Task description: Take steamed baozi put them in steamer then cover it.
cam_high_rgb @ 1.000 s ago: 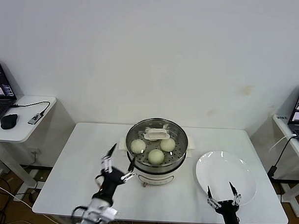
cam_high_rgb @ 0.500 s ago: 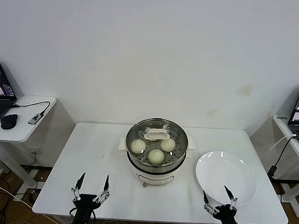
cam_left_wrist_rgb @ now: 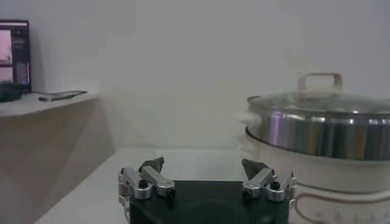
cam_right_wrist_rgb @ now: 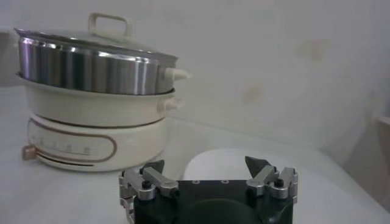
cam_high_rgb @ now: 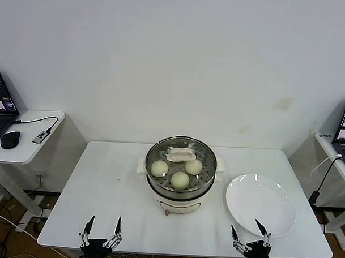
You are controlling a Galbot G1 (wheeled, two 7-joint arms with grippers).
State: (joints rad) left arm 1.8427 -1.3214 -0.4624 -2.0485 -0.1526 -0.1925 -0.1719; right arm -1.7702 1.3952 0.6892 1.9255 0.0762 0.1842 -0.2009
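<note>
White counter [cam_high_rgb: 103, 177] fills the foreground before a plain wall; at its middle stands the steamer [cam_high_rgb: 180, 186], glass cover [cam_high_rgb: 181, 157] seated on its rim, four steamed baozi [cam_high_rgb: 180, 179] visible through the glass. Left gripper [cam_high_rgb: 103, 230] and right gripper [cam_high_rgb: 248, 234] sit at the near edge, jaws spread, holding nothing; an empty white plate [cam_high_rgb: 260, 204] lies beside the steamer, just beyond the right gripper.
</note>
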